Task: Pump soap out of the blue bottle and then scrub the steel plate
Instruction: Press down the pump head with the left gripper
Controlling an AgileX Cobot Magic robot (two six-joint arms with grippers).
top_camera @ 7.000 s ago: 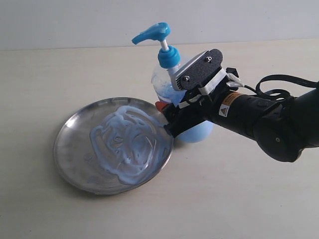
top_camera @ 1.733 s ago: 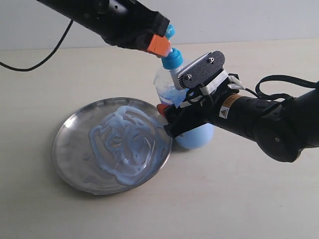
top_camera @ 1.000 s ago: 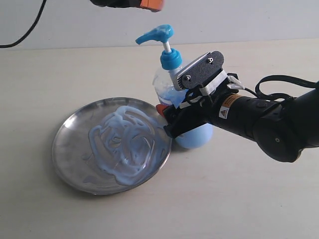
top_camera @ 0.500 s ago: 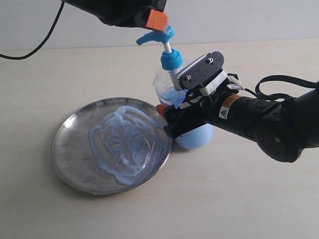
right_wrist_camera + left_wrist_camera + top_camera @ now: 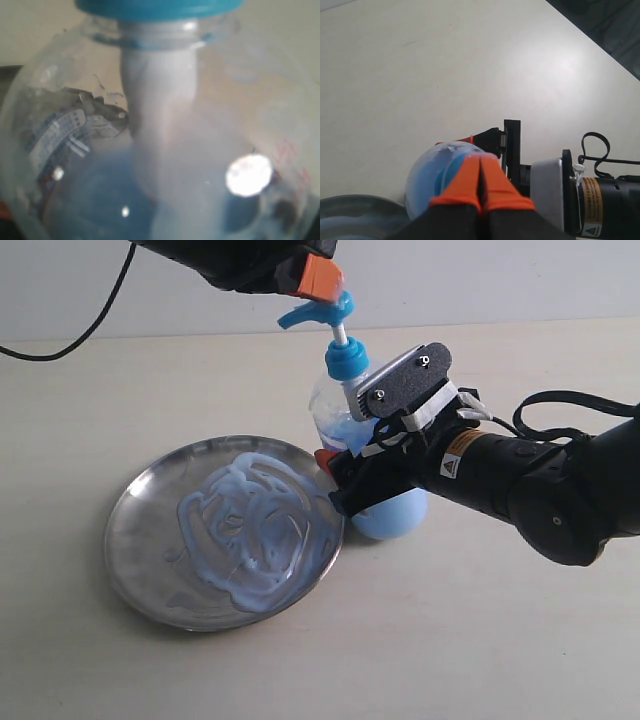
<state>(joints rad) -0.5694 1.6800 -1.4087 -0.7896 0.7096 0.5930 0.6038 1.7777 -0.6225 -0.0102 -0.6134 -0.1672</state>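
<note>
The blue bottle [image 5: 392, 512] is tilted to the left, touching or just beside the rim of the steel plate [image 5: 135, 540], which already carries thick swirls of soap [image 5: 250, 530]. The right gripper [image 5: 372, 445] clasps the bottle's round body, jaws spread wide around it. The left gripper [image 5: 320, 278], orange fingers [image 5: 465, 182] pressed together on nothing, sits at the raised pump head [image 5: 318, 310]. A press off-centre could slide off the sloped head, or lean the bottle further in its clasp, so soap may land on the rim or table.
</note>
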